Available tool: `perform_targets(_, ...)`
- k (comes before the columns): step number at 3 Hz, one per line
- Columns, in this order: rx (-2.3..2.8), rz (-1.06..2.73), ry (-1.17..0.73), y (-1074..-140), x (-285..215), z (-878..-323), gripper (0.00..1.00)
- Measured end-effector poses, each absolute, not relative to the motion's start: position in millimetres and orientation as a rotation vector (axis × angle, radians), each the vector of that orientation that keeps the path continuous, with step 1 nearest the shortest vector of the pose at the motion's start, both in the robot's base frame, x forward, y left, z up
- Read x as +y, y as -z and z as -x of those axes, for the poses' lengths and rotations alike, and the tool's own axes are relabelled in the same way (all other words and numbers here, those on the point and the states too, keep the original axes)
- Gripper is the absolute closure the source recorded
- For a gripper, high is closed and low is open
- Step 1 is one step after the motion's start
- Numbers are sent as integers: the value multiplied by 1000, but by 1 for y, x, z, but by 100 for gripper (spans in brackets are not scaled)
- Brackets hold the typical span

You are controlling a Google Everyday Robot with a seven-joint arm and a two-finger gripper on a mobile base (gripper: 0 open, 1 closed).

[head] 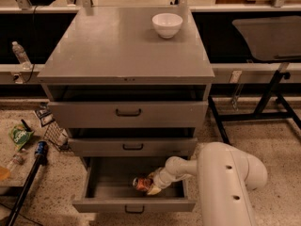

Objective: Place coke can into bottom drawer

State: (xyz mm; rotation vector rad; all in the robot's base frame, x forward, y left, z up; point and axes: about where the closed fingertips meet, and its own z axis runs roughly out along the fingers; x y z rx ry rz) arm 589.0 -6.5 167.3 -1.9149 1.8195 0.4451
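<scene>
You see the bottom drawer (108, 205) of the grey bench (117, 46) pulled well out toward you, so its shallow inside is open to view. The coke can (140, 183) is inside this drawer, near the middle and a little to the right, close behind the front panel. It seems to lie on its side, with one silver end turned to the left.

The white arm (225, 182) comes in from the right and bends down into the drawer. Its claw (151, 186) is low in the drawer, right at the can and touching it on the can's right side. I cannot tell if the claw is clamped on the can or only resting against it.

Above, the middle drawer (133, 146) and the top drawer (128, 113) each stand out a little, with a dark gap over each front. A white bowl (167, 25) stands on the bench top, at the back right part. On the floor at the left lies a green bag (19, 136).
</scene>
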Motion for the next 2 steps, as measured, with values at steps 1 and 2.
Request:
perform_targets(1, 1855, 1892, -423, -160, -9, -593, 38)
perform_targets(2, 1879, 1867, -419, -159, -12, -594, 15)
